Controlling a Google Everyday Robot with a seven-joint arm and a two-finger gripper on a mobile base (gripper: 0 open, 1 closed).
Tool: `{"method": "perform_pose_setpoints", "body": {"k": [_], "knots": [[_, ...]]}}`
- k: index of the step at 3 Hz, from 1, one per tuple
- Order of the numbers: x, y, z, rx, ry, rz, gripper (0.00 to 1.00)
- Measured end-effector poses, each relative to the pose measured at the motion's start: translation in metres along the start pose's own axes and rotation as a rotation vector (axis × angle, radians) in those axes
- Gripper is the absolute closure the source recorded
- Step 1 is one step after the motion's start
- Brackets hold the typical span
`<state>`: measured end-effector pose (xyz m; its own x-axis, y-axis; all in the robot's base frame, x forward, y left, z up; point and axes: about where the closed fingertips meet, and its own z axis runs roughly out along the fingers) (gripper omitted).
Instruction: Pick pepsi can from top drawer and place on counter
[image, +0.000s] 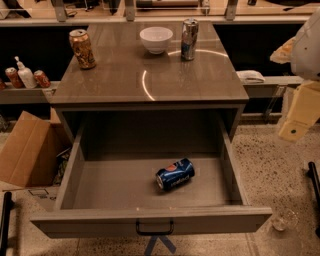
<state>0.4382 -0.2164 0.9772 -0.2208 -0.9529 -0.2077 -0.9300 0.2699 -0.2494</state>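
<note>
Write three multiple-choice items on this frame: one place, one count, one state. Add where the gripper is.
1. Where is the pepsi can?
A) on the counter
B) in the top drawer
C) in a sink

2. How many cans stand on the counter?
A) one
B) two
C) four

3. How is the pepsi can posed?
A) upright
B) on its side
C) upside down

Answers:
1 B: it rests on the floor of the pulled-out drawer.
2 B: an orange-gold can and a silver-blue can flank the white bowl.
3 B: its length runs along the drawer floor.

The gripper hangs at the right edge of view, apart from the drawer.
</note>
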Motion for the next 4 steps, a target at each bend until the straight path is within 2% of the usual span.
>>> {"method": "perform_pose_setpoints", "body": {"k": [1, 2, 3, 4], "knots": [[0.0, 0.0, 0.0, 0.0, 0.0, 0.0, 0.0], [-0.006, 0.001, 0.016, -0.023, -0.037, -0.035, 0.0], [-0.022, 0.012, 0.063, -0.079, -0.117, -0.121, 0.0], [-0.035, 0.021, 0.124, -0.133, -0.253, -0.202, 0.0]]}}
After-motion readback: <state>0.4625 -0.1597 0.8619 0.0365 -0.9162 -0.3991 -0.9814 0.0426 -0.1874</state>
